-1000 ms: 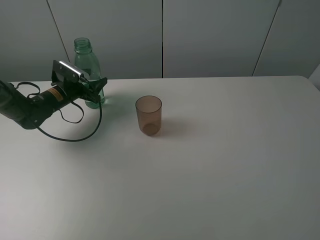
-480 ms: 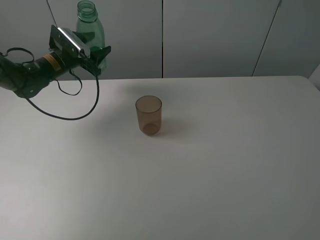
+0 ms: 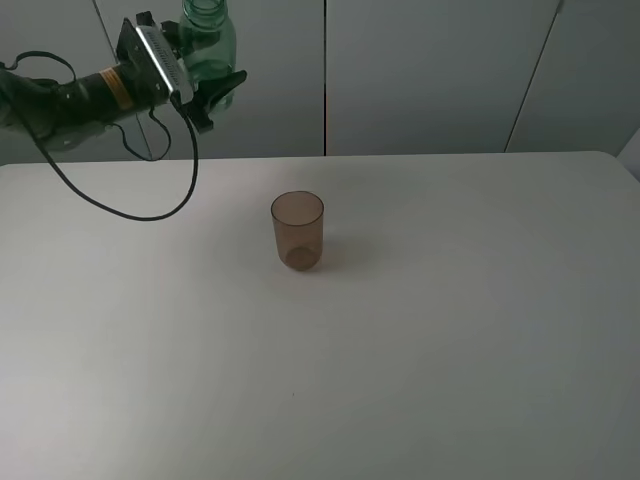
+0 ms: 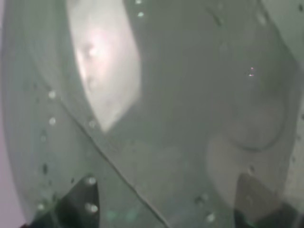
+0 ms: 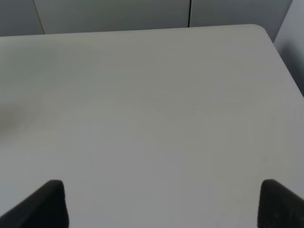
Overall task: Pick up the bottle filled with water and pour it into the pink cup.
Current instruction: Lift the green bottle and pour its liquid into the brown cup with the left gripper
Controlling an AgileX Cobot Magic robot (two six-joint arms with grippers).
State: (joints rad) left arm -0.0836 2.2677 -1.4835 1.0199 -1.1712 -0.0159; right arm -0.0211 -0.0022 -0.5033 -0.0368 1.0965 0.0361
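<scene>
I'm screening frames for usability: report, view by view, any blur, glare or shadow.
Exterior high: sharp, evenly lit; the pink cup throws a faint shadow rightward on the table. Left wrist: the bottle fills the frame, out of focus, with a bright glare patch. Right wrist: sharp; dark fingers at the edge.

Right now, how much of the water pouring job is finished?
Done: the bottle is lifted off the table. In hand: the left gripper holds it about upright. Left: move it over the pink cup, which looks empty, and pour.
</scene>
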